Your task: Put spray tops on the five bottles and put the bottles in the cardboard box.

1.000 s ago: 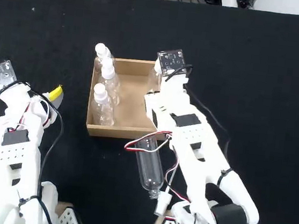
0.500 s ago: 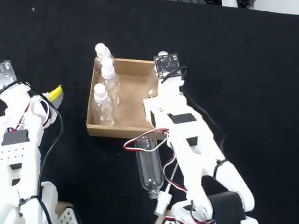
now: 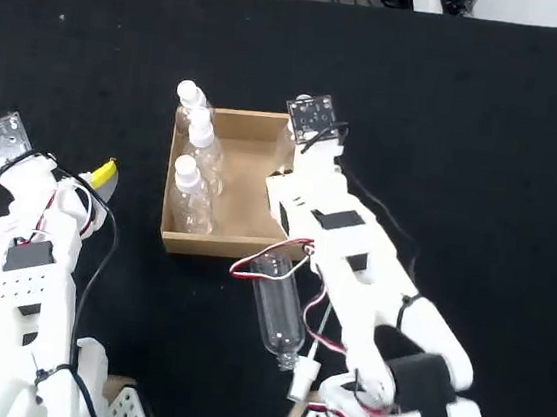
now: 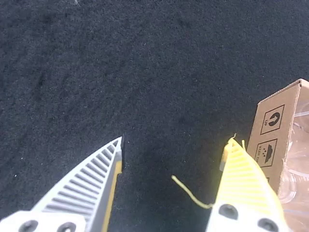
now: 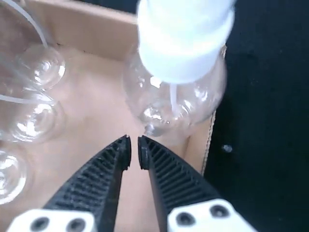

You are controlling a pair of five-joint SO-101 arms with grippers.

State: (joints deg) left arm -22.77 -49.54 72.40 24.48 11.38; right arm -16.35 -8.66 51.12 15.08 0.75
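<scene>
Right gripper [image 5: 133, 146], fingers closed, seemingly empty, over the box [image 3: 222, 245] beside an upright capped bottle [image 5: 193, 96]; left gripper [image 4: 176, 142], fingers spread, idle; fifth bottle [image 3: 277, 309] lies outside, awaiting packing.

Black table [image 3: 491, 112], brown cardboard box [image 3: 239, 246], clear bottles [image 3: 279, 314], white spray tops [image 3: 187, 168], white arms [image 3: 23, 290], left gripper [image 4: 175, 140] one yellow finger [image 4: 241, 179], one grey ribbed, right gripper [image 5: 133, 138] black, ribbed.

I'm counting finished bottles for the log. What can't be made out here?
High view: the right arm covers the cardboard box's right side, hiding the fourth bottle.
High view: the lying bottle's neck is too small to tell whether it is topped.
Left wrist view: edge crops the box.
</scene>
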